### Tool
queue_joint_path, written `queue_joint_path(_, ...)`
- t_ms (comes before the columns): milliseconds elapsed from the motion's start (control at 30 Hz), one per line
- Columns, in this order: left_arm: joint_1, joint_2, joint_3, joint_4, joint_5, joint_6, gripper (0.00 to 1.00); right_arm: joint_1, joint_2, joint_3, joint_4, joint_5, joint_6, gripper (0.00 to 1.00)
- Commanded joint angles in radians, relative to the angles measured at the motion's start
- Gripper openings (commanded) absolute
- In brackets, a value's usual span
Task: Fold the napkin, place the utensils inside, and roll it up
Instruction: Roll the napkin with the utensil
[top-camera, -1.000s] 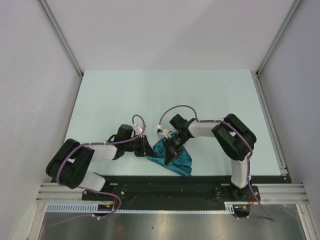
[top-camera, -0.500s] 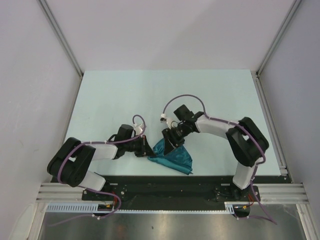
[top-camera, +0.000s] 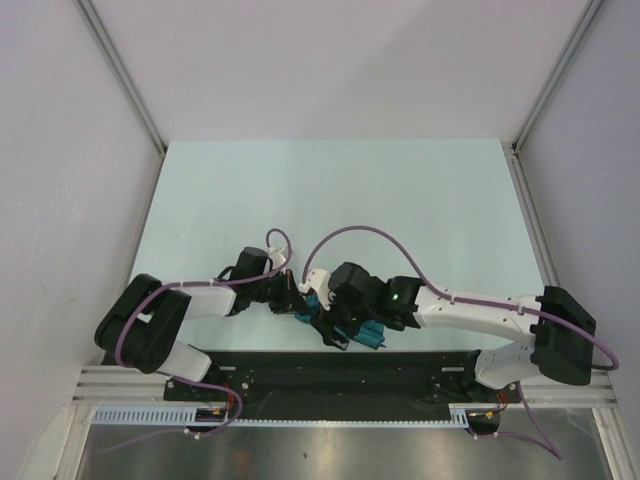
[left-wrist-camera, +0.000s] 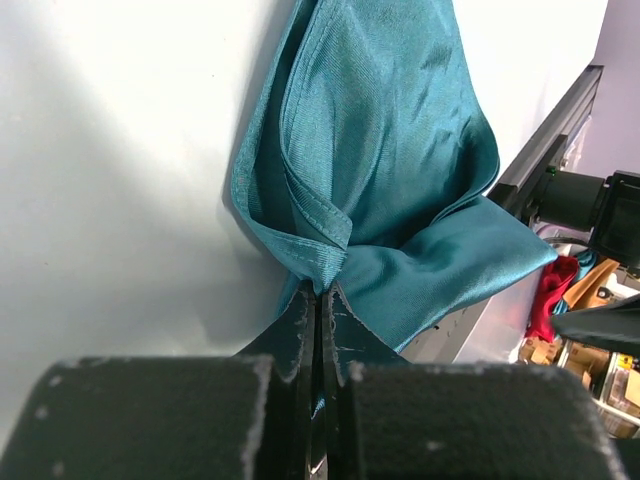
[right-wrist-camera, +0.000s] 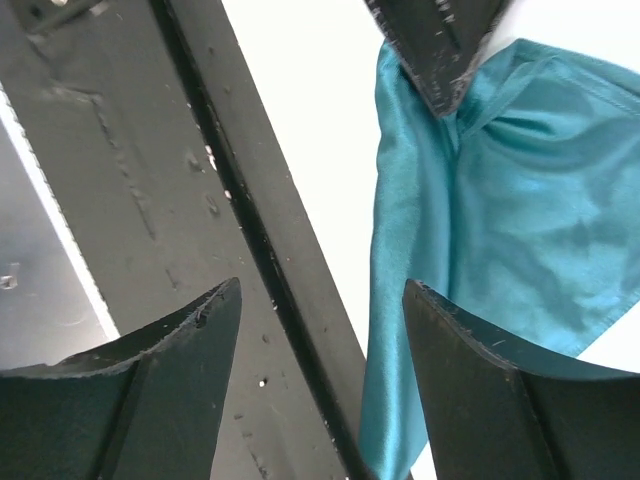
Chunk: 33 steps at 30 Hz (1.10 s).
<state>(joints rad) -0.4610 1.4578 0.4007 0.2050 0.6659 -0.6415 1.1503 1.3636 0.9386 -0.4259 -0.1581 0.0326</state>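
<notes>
The teal napkin (left-wrist-camera: 380, 150) lies bunched at the near edge of the table, mostly hidden under the arms in the top view, where a teal bit (top-camera: 374, 333) shows. My left gripper (left-wrist-camera: 322, 288) (top-camera: 298, 303) is shut on a gathered corner of the cloth. My right gripper (right-wrist-camera: 322, 290) (top-camera: 335, 332) is open, with nothing between its jaws. It hangs over the near table edge, with the napkin's hanging edge (right-wrist-camera: 520, 230) beside its right finger. The left gripper's fingertips (right-wrist-camera: 440, 50) show at the top of the right wrist view. The utensils are out of view.
The black base rail (top-camera: 300, 365) (right-wrist-camera: 200, 200) runs along the near table edge, right under the right gripper. The pale table top (top-camera: 400, 200) stretches away behind the arms. White walls and metal posts (top-camera: 130, 90) close in the sides. Clutter (left-wrist-camera: 555, 295) lies beyond the table edge.
The right gripper let go of the napkin and opened, and its arm swung up toward the near edge. The left gripper closed on the napkin's corner and stayed put.
</notes>
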Motion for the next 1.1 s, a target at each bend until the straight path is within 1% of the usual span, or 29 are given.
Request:
queue_joint_path(0,-0.007,0.007,0.012,-0.079,-0.032,0.051,0.0,0.048,0.052,0.012,0.044,0.115,-0.013,0.69)
queue_joint_path(200,-0.008,0.003,0.02,-0.095,-0.035,0.057,0.0,0.06,0.115,0.012,0.064,0.152,-0.03,0.69)
queue_joint_path(500,-0.007,0.003,0.027,-0.102,-0.032,0.062,0.0,0.048,0.167,-0.011,0.078,0.157,-0.06,0.69)
queue_joint_path(533,-0.007,0.003,0.029,-0.104,-0.032,0.065,0.0,0.049,0.17,-0.014,0.079,0.185,-0.066,0.69)
queue_joint_path(633,-0.008,0.006,0.035,-0.108,-0.029,0.069,0.0,0.048,0.167,-0.017,0.087,0.21,-0.076,0.69)
queue_joint_path(833,-0.008,0.01,0.033,-0.108,-0.029,0.069,0.0,0.055,0.138,0.003,0.078,0.23,-0.088,0.7)
queue_joint_path(1067,-0.007,0.01,0.038,-0.111,-0.029,0.068,0.0,0.054,0.155,-0.001,0.076,0.244,-0.1,0.7)
